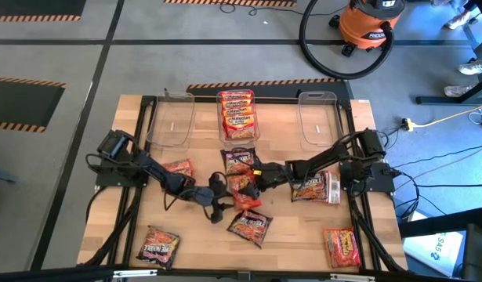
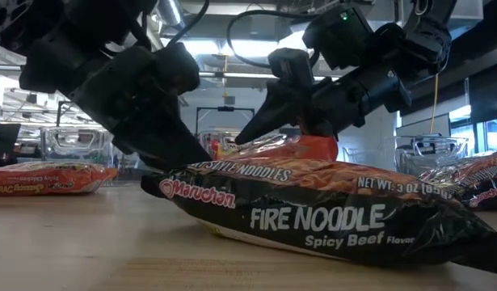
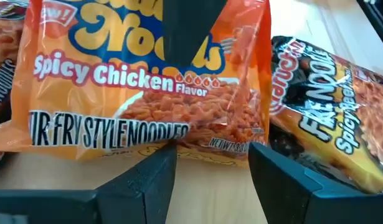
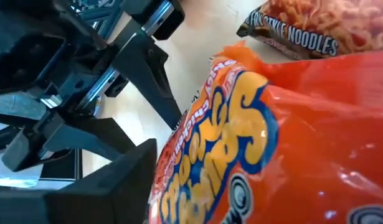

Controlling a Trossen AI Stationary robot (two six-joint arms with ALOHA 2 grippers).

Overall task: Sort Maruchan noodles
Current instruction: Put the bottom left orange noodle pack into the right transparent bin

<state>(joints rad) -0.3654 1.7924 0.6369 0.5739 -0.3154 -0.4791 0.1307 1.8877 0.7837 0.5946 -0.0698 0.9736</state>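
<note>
Maruchan noodles are mid-sort: I am closing the right gripper (image 1: 259, 174) on the orange Spicy Chicken packet (image 3: 147, 87) at table centre, left gripper (image 1: 212, 197) gaping beside it, next needing a firm pinch.

The middle of the worktop (image 1: 131, 211) is crowded. The left gripper (image 1: 222, 205) and the right gripper (image 1: 251, 182) meet there around an orange packet (image 1: 244, 196), with dark packets (image 1: 238, 160) just beside it — little room to pass. Three clear tubs (image 1: 170, 117) stand along the far edge; the middle one is full of packets. Bare wood shows near the front, between the left corner packet (image 1: 157, 246) and the dark packet (image 1: 250, 225) — and again before the right corner packet (image 1: 342, 246).
</note>
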